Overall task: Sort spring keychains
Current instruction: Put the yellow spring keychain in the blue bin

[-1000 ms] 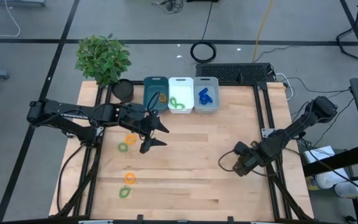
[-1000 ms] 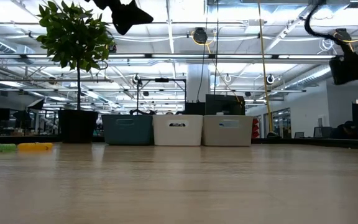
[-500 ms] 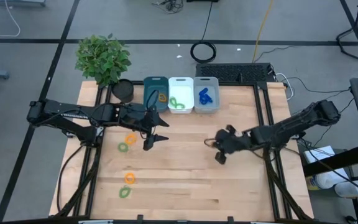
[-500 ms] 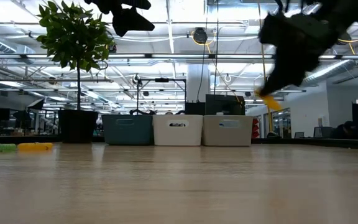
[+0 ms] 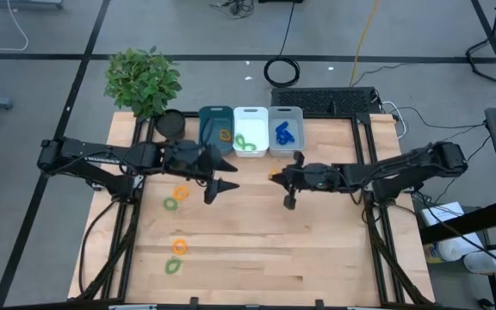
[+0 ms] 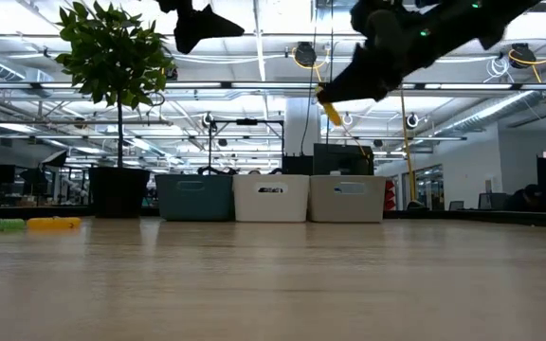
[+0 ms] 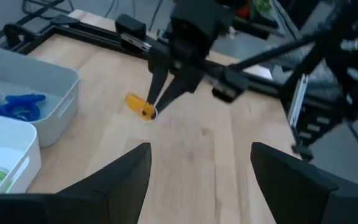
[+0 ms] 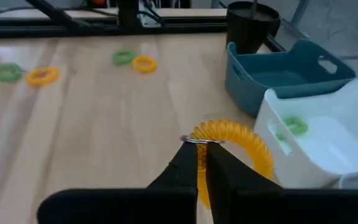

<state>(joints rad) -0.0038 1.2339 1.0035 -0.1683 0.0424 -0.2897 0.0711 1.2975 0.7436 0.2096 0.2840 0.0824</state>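
My right gripper [image 5: 274, 175] hangs above the table's middle, in front of the bins, shut on an orange spring keychain [image 8: 235, 142]. My left gripper [image 5: 222, 179] is open in the air near the teal bin [image 5: 216, 131], touching nothing. The white bin [image 5: 250, 131] holds green keychains, the grey bin [image 5: 286, 131] blue ones, the teal bin an orange one. On the left of the table lie an orange keychain [image 5: 181, 191], a green keychain [image 5: 171, 204], a second orange keychain [image 5: 179, 246] and a second green keychain [image 5: 173, 266]. My right gripper pinches the orange keychain between its two fingertips at the coil's end by the metal ring [image 8: 194, 139]. The fingers come from the table's right, slanting slightly down. The keychain is lifted clear, and its coil [image 6: 331, 112] sticks out beyond the fingertips and droops.
A potted plant [image 5: 143, 82] and a black cup [image 5: 170, 126] stand left of the bins at the far edge. A black cable coil [image 5: 282, 71] lies on the floor beyond the table. Bare wood lies across the near and right parts of the table.
My right gripper has swung from the table's right near part toward the left and the far edge, to the middle in front of the bins, carrying the orange keychain in the air. My left gripper has stayed near the teal bin.
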